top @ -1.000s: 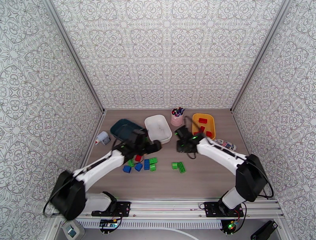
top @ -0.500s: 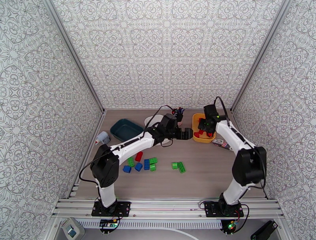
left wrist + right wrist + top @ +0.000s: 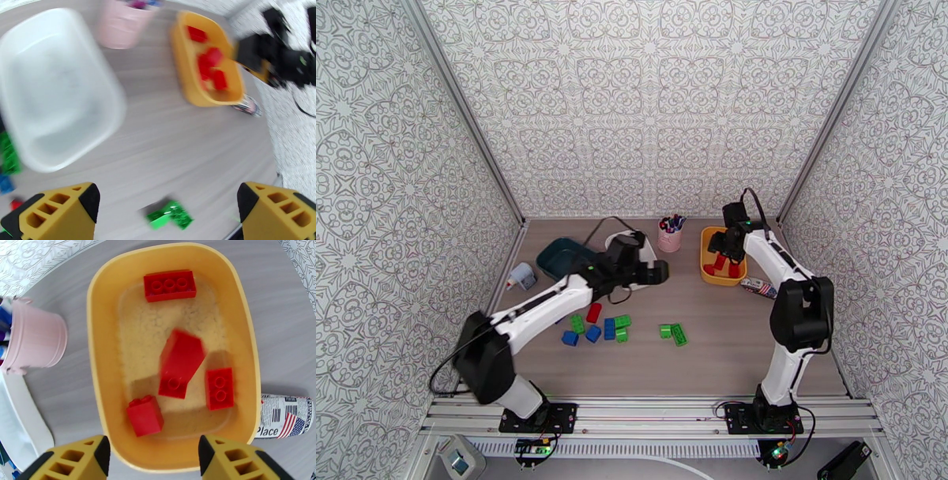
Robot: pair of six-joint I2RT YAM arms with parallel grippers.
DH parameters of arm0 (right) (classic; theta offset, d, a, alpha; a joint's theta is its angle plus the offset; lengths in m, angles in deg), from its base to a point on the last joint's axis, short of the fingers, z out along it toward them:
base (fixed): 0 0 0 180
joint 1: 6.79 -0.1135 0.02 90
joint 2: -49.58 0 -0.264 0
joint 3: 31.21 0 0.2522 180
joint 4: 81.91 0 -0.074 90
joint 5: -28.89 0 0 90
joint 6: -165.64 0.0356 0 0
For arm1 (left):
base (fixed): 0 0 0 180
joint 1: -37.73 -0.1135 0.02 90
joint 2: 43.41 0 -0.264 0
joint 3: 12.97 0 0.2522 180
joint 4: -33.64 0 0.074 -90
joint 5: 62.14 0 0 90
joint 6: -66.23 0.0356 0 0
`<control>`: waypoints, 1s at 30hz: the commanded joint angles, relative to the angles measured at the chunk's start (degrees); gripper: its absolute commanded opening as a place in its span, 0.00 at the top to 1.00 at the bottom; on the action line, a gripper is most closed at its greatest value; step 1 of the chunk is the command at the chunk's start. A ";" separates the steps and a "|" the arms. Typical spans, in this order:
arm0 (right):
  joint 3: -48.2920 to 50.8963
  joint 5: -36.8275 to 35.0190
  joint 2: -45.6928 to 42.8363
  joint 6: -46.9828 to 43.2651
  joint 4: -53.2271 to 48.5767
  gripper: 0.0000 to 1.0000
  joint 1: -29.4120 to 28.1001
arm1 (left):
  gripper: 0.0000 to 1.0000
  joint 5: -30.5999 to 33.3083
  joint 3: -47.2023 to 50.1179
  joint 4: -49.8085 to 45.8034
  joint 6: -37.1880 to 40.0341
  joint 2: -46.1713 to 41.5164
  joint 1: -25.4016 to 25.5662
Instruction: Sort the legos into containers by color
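Slanting over yellow tub, blurred red lego, long axis near-lengthwise.

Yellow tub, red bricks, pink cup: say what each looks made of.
Yellow tub: likely plastic, smooth and semi-matte; rounded moulded rim, scuffed whitish floor.
Red bricks: hard glossy plastic; crisp moulded studs.
Pink cup: smooth matte pink wall; painted metal or plastic, can't tell.

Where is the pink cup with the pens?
In the top view the pink cup stands at the back of the table, near the middle, between the white tub and the yellow tub.
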State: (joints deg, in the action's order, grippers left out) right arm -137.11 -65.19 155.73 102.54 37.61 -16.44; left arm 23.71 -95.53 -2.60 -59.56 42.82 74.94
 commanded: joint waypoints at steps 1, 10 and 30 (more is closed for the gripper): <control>3.06 1.83 -5.11 -0.97 1.45 0.37 -4.05 | 0.03 6.34 4.59 -6.82 0.02 -4.46 -1.93; 7.65 3.17 -6.40 3.06 5.01 0.40 -20.01 | 0.07 12.06 16.49 -14.84 0.53 -15.78 -7.84; 22.56 5.60 -7.38 16.50 17.14 0.54 -39.85 | 0.27 10.24 22.09 -9.75 6.18 -4.86 -12.74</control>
State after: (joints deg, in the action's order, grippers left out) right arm -116.76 -58.91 152.23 116.46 52.67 -56.55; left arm 33.57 -72.27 -14.10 -55.73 36.57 62.07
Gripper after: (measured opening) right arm 0.461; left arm 0.727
